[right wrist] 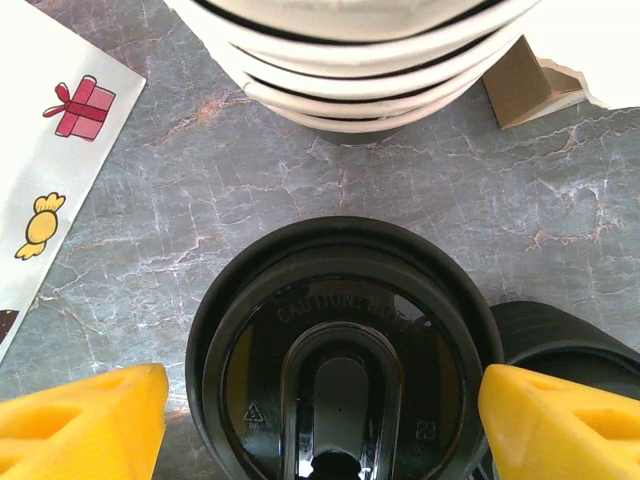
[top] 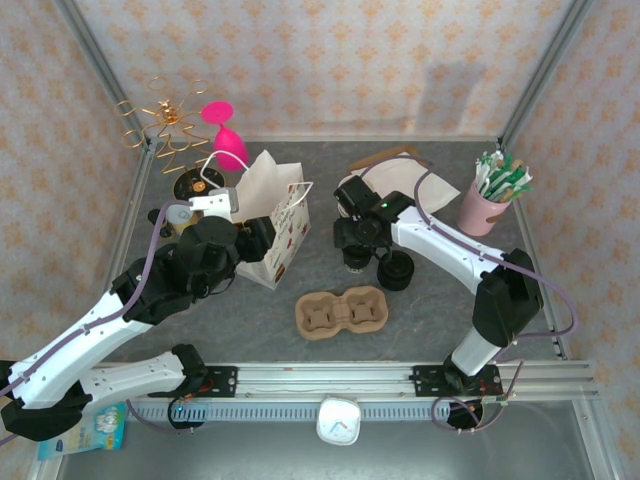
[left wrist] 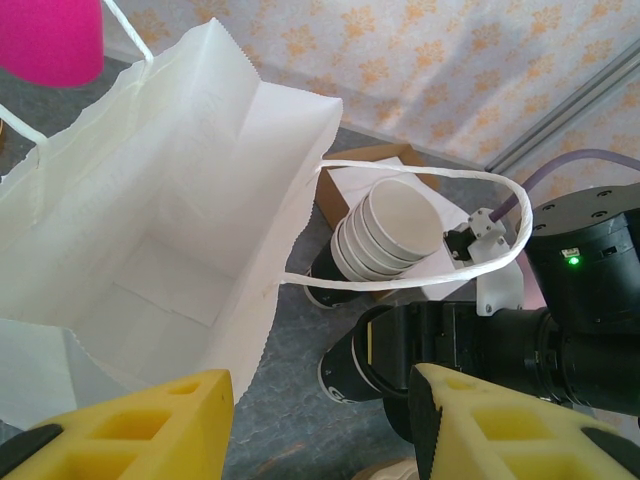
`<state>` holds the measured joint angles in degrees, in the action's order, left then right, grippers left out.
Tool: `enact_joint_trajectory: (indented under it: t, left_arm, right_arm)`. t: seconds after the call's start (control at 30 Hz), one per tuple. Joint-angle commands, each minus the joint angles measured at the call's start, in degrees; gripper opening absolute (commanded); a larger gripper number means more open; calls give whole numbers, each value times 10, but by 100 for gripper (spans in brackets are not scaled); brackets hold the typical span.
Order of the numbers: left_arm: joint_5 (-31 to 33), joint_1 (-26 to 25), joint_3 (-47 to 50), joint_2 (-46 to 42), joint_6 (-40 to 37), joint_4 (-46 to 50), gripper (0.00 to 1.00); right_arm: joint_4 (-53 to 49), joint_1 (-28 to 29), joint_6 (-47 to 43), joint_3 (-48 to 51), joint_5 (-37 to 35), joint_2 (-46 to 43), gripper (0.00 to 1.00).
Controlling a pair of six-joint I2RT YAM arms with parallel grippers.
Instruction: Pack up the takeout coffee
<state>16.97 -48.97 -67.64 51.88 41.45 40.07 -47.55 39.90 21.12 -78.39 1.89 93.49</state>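
Observation:
The takeout coffee [right wrist: 340,370], a cup under a round black lid, stands on the grey table just right of the white paper bag [top: 280,225]. My right gripper [right wrist: 322,392] is open and straddles the cup from above, one yellow finger on each side of the lid rim. From the left wrist view the cup [left wrist: 360,375] looks dark and sits beneath the right arm's black wrist. My left gripper [left wrist: 318,385] is open beside the bag's mouth [left wrist: 150,220], with nothing between its fingers. The brown cup carrier [top: 341,312] lies in front of the bag.
A stack of lidless cups [left wrist: 385,235] stands just behind the coffee, and a stack of black lids [top: 396,270] sits to its right. A pink cup of sachets [top: 490,205] is at the right, a gold rack [top: 165,125] and pink glass [top: 225,135] at the back left.

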Motion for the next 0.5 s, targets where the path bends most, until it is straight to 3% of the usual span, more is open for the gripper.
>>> enact_joint_trajectory:
  t: [0.0,0.47]
  left_arm:
    - [3,5,-2,-3,-15,1,51]
    - [-26,6,-19,-20,-31,-5,51]
  right_arm:
    - [-18,-2,-3,-19,-10,0,81]
    - [-96,37,34,-81,-28,-57,87]
